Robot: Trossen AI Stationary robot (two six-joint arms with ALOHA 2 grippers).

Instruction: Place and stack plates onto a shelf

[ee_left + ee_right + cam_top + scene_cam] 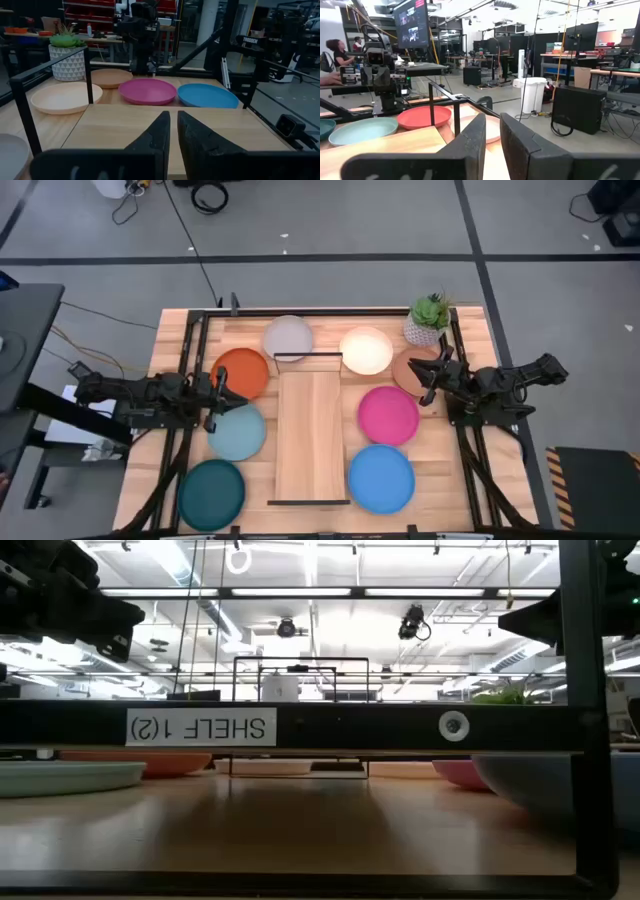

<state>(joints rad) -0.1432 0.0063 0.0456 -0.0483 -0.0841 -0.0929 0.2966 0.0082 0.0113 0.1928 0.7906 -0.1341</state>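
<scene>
Eight plates lie flat on the table around the shelf (310,435), a long light-wood board with black wire ends. Left of it are the orange plate (240,372), the light teal plate (238,432) and the dark teal plate (212,493). The grey plate (288,337) and the cream plate (366,350) lie at its far end. On its right are the terracotta plate (412,368), the magenta plate (388,415) and the blue plate (381,478). My left gripper (226,392) hovers shut between the orange and light teal plates. My right gripper (426,382) hovers slightly open over the terracotta plate's edge. The shelf board carries nothing.
A potted green plant (430,318) stands at the table's far right corner, beside the terracotta plate. Black frame rails run along the table's left and right sides under both arms. In the low view a black bar with a shelf label crosses the foreground.
</scene>
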